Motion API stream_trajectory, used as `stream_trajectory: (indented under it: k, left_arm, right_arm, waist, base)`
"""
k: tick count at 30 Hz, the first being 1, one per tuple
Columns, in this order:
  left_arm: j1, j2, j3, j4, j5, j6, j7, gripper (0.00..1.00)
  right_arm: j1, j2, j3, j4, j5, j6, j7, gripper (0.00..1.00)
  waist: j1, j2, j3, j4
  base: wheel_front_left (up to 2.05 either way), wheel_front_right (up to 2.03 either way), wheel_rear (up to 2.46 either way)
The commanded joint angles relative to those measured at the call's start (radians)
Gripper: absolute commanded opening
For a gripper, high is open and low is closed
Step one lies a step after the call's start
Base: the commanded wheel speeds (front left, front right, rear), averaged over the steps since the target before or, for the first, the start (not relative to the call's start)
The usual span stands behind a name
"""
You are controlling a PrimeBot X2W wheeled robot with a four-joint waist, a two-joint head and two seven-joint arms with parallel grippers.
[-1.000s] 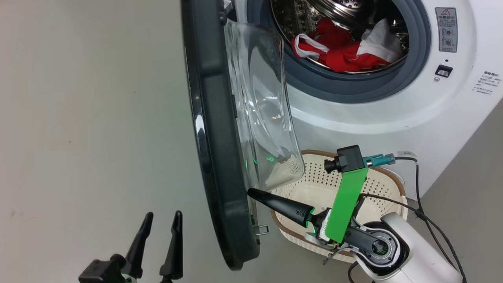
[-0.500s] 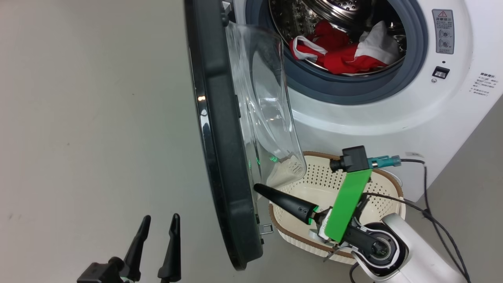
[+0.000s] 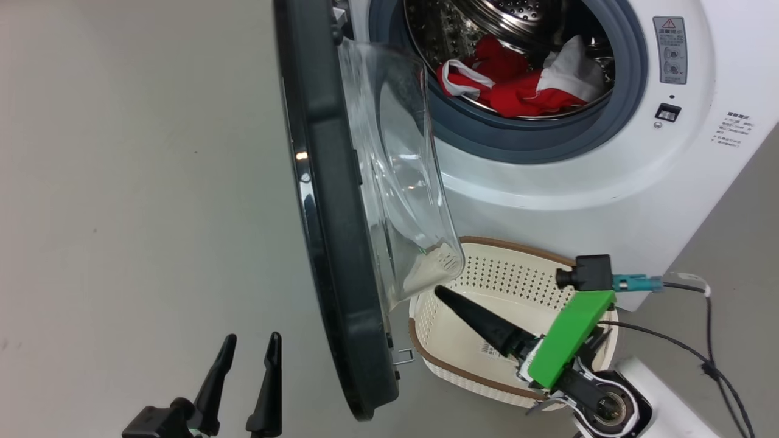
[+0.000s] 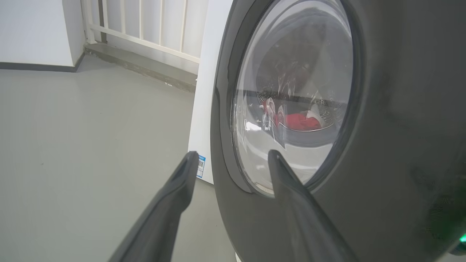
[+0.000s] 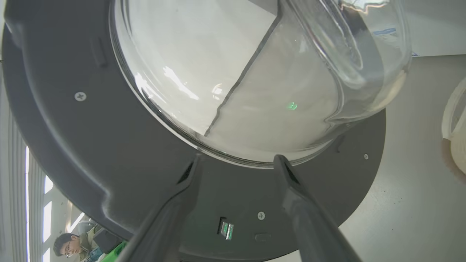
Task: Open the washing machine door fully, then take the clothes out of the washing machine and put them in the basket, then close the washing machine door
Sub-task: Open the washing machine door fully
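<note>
Left gripper [image 3: 246, 380] sits low, fingers spread, empty, pointing up beside the washing machine door [image 3: 341, 243], which is swung out edge-on. Right gripper [image 5: 237, 159] is spread too, holding nothing. Its arm angles over the basket [image 3: 505, 274] toward the door glass, can't tell if it touches. Clothes [image 3: 517, 91] lie in the washing machine [image 3: 608, 182] drum.

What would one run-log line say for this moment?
door: open; clothes: in drum; basket: no clothes; right fingers: open, near basket; left fingers: open, empty
</note>
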Motion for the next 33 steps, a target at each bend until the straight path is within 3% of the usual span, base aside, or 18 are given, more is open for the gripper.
stream_trajectory:
  k: [1, 14, 27, 30, 33]
  left_arm:
    - [-0.028, 0.008, 0.036, -0.018, 0.009, -0.005, -0.012, 1.00]
    - [-0.021, 0.008, 0.044, -0.010, 0.015, -0.009, -0.012, 1.00]
    - [-0.011, 0.008, 0.051, -0.009, 0.022, -0.010, -0.012, 1.00]
    - [-0.009, 0.008, 0.053, -0.009, 0.025, -0.011, -0.012, 1.00]
    - [-0.007, 0.008, 0.055, -0.009, 0.026, -0.012, -0.012, 1.00]
  right_arm:
    - [0.019, -0.004, 0.016, -0.014, -0.014, 0.008, -0.027, 1.00]
    - [0.071, -0.101, 0.064, 0.054, -0.063, 0.008, -0.219, 1.00]
    - [0.046, -0.192, 0.149, 0.163, -0.226, 0.008, -0.529, 1.00]
    - [0.040, -0.195, 0.134, 0.211, -0.282, 0.008, -0.544, 1.00]
    - [0.047, -0.178, 0.055, 0.235, -0.378, 0.008, -0.546, 1.00]
  waist:
    - [0.0000, -0.0001, 0.001, -0.006]
    - [0.0000, -0.0001, -0.011, -0.024]
    - [0.0000, -0.0001, -0.021, -0.033]
    - [0.0000, -0.0001, -0.024, -0.035]
    - [0.0000, -0.0001, -0.025, -0.039]
  base:
    - [0.00, 0.00, 0.00]
    - [0.00, 0.00, 0.00]
    - [0.00, 0.00, 0.00]
    - [0.00, 0.00, 0.00]
    - [0.00, 0.00, 0.00]
